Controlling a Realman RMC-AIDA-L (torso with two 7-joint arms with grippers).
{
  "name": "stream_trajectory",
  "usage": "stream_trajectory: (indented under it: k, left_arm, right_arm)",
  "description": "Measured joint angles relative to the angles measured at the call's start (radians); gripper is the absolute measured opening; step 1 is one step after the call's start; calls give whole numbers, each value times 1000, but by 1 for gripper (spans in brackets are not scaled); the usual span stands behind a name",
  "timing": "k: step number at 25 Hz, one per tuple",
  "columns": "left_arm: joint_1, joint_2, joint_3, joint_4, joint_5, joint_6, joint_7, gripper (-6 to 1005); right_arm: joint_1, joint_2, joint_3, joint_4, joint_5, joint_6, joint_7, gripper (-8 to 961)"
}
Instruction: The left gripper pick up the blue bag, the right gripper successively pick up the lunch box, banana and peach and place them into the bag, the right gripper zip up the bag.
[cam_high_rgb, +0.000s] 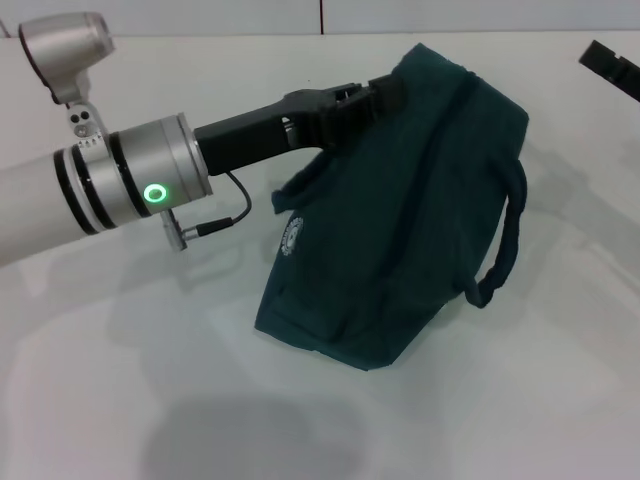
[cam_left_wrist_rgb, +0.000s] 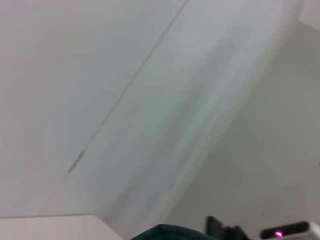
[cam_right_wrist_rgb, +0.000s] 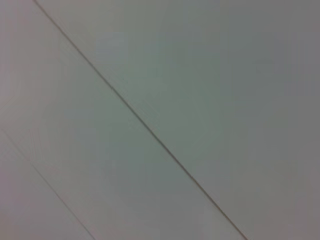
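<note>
Head view: the bag (cam_high_rgb: 400, 230) sits mid-table (cam_high_rgb: 120, 400), tilted, one handle (cam_high_rgb: 505, 245) drooping on its right. Left gripper (cam_high_rgb: 385, 95) is clenched on the bag's top edge. Right gripper (cam_high_rgb: 612, 66) is parked far right; grip unclear.

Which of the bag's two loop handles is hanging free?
The handle on the blue bag's right side; the other handle lies beside the left hand.

The left arm (cam_high_rgb: 60, 215) enters from the left edge of the head view, silver wrist (cam_high_rgb: 150, 185) lit by a green ring. Its black left gripper (cam_high_rgb: 385, 92) reaches toward upper centre, fingers closed. The right gripper (cam_high_rgb: 612, 68) sits at the upper right edge.
</note>
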Motion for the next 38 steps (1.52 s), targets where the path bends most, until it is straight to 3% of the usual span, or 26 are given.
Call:
stream_trajectory:
  k: [5,11,16,22,24,29,31,33,35,38]
  left_arm:
    - [-10,0,2,-9,-5,-67,-5,123]
    - [-9,-1,3,-45,-104,-74,51,142]
    - [-8,9,1,-25,-127,-61,46,334]
    - [27,27,2,129,-99,-11,19,571]
    - [59,46,0,207,-65,10,-4,799]
    - [130,108,-4,334,4,135,-1,883]
    - [161,128,-5,369,27,172,22,883]
    - [191,146,-6,389,57,197,40,882]
    - [217,158,-6,395,96,220,56,882]
    - [248,164,-6,397,141,273,105,881]
  right_arm:
    - [-11,-5,1,-3,-2,-26,-2,886]
    - [-12,-29,-8,-6,-15,-88,-16,886]
    - [-4,-58,-9,-7,-43,-162,-66,886]
    - [1,-81,-12,-35,-76,-319,-164,886]
    - [3,-80,-12,-58,-112,-347,-177,886]
    - [4,-43,-13,-122,-239,-394,-230,886]
    - [3,-5,-13,-158,-291,-427,-275,886]
    - [2,18,-14,-179,-323,-438,-297,886]
    - [1,33,-28,-191,-349,-446,-320,886]
    - [-1,38,-96,-191,-357,-455,-366,886]
